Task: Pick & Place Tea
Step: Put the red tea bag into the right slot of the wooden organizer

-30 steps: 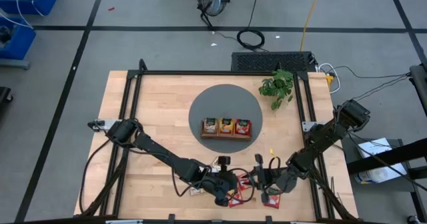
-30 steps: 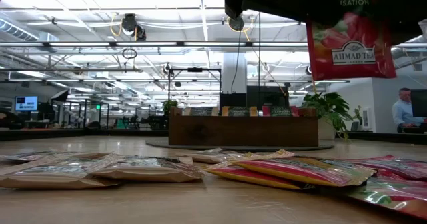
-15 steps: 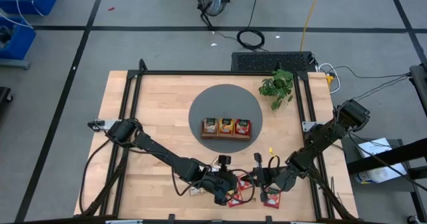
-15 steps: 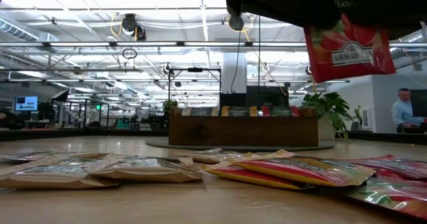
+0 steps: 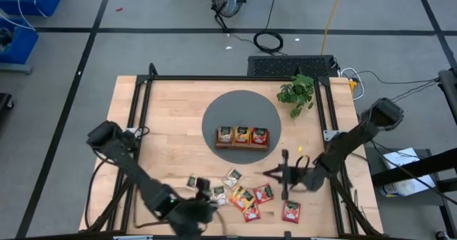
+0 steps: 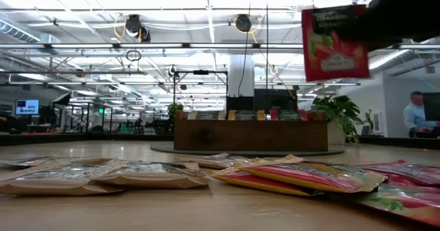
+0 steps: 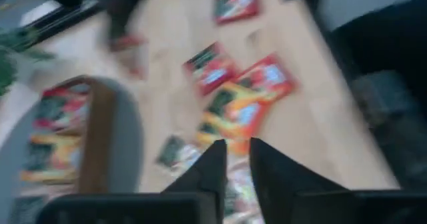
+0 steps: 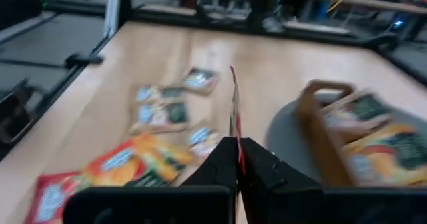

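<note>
A brown wooden tray [image 5: 217, 146] stands on a round grey mat [image 5: 214, 115] and holds sachets in its three compartments. Several loose tea sachets lie flat near the front edge, among them a red one [image 5: 291, 211], an orange one [image 5: 243, 197] and a cream one [image 5: 232, 177]. My right gripper [image 5: 271, 173] is shut on a red sachet [image 6: 335, 42] in the air, between the pile and the tray. My left gripper [image 7: 235, 159] hovers at the near left of the pile [image 5: 206, 198], with a narrow gap between its fingers and nothing in it. My right gripper pinches the red sachet between its two fingers by one side edge [image 8: 235, 139]. The fingers come nearly level from the table's right side. The sachet stands upright and edge-on ahead of them [image 8: 233, 97], lifted clear of the table, its printed top edge up [image 6: 330, 12].
A small green plant [image 5: 297, 93] stands at the far right, beside the mat. Dark frame rails [image 5: 143, 111] run along the table's left and right sides. Bare wood lies left of the mat. A person [image 6: 416, 114] sits in the room beyond.
My left gripper has drawn back from the pile toward the table's near left and risen, uncovering the sachets it stood over. My right gripper has carried the red sachet away from the near edge, toward the tray, still upright and clear of the table.
</note>
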Controlling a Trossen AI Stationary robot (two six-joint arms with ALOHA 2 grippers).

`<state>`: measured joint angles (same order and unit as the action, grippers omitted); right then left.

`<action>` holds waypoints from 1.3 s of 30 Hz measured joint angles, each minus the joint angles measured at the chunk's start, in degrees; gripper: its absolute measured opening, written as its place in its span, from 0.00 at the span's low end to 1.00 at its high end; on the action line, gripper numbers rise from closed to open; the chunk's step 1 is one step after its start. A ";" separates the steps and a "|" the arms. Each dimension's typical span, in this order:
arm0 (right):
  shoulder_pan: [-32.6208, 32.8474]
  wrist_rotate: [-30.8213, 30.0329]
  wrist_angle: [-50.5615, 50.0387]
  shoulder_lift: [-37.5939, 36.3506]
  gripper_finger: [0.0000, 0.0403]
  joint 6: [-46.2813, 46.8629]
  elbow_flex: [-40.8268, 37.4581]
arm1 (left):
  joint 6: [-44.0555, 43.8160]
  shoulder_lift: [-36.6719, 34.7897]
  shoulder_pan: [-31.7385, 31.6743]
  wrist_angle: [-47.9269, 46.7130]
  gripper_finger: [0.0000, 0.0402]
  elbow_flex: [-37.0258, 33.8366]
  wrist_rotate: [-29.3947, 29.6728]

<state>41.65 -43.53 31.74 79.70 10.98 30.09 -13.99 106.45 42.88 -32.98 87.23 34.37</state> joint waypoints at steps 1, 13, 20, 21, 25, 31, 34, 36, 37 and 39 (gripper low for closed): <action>-0.67 0.03 -0.26 -2.32 0.00 -1.04 -1.19 | -0.13 -0.73 0.75 3.46 0.12 -2.09 -0.98; -26.03 18.08 -5.08 -18.11 0.00 -11.09 -6.95 | 4.30 -10.20 1.74 44.99 0.01 -38.82 -3.47; -38.91 29.59 -6.49 -14.51 0.00 -8.98 -7.78 | 4.85 -10.27 -0.50 57.07 0.07 -45.88 -6.58; -39.84 30.47 -5.81 -13.86 0.00 -9.12 -8.18 | 4.89 -10.27 -0.63 57.14 0.06 -45.88 -6.93; -42.01 31.83 -1.90 -10.51 0.00 -8.17 -9.95 | 5.41 -10.27 -0.50 57.20 0.03 -45.91 -8.75; -42.34 31.88 3.99 -5.48 0.00 -4.84 -10.86 | 6.02 -10.27 -0.54 58.44 0.04 -45.89 -9.05; -42.34 32.07 4.48 -3.68 0.00 -4.47 -10.86 | 6.00 -10.27 -0.54 58.70 0.06 -45.91 -9.05; -42.34 31.85 5.13 -2.46 0.00 -3.93 -10.80 | 5.99 -10.27 -0.55 58.72 0.06 -45.91 -8.98; -42.34 31.84 4.88 -2.17 0.00 -3.80 -10.83 | 5.98 -10.27 -0.57 58.72 0.06 -45.91 -9.00; -42.34 31.83 5.86 -1.25 0.00 -3.02 -10.85 | 5.84 -10.27 -0.54 58.74 0.04 -45.91 -8.94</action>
<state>-0.69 -11.70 37.59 78.45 7.96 19.23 -8.15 96.18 42.35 25.76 41.32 25.43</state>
